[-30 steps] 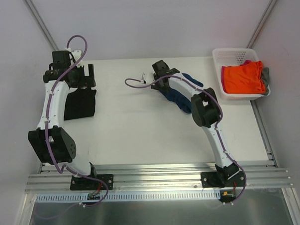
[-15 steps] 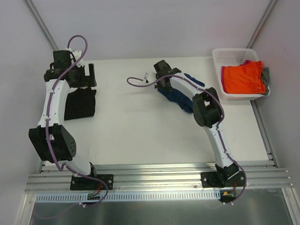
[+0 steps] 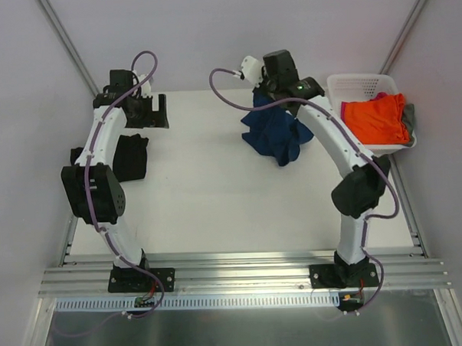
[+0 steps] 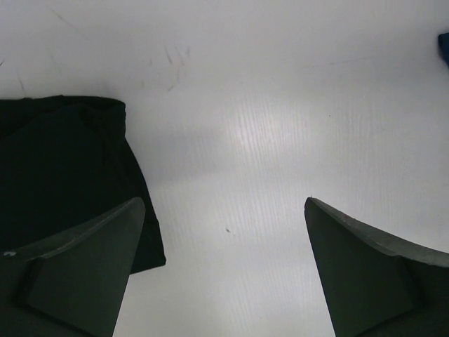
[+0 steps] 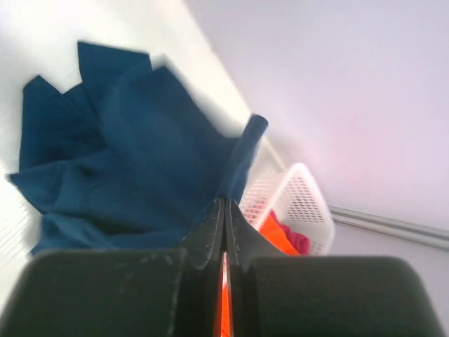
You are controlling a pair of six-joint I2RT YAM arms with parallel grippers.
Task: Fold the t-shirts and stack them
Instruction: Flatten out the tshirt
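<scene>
Your navy t-shirt (image 3: 275,136) hangs bunched over the far middle of the table (image 3: 209,197), pinched in the tightly closed right gripper (image 5: 224,207). Only the black t-shirt (image 3: 130,157) lies folded, far left. The orange t-shirt (image 3: 374,119) and others wait in the basket (image 3: 361,79). The right arm stretches forward and raised; the left gripper (image 4: 223,207) hovers with its jaws wide apart.

Open table (image 3: 201,189) lies between the black shirt (image 3: 132,158) and navy shirt (image 3: 274,137); basket (image 3: 361,79) crowds far right.
</scene>
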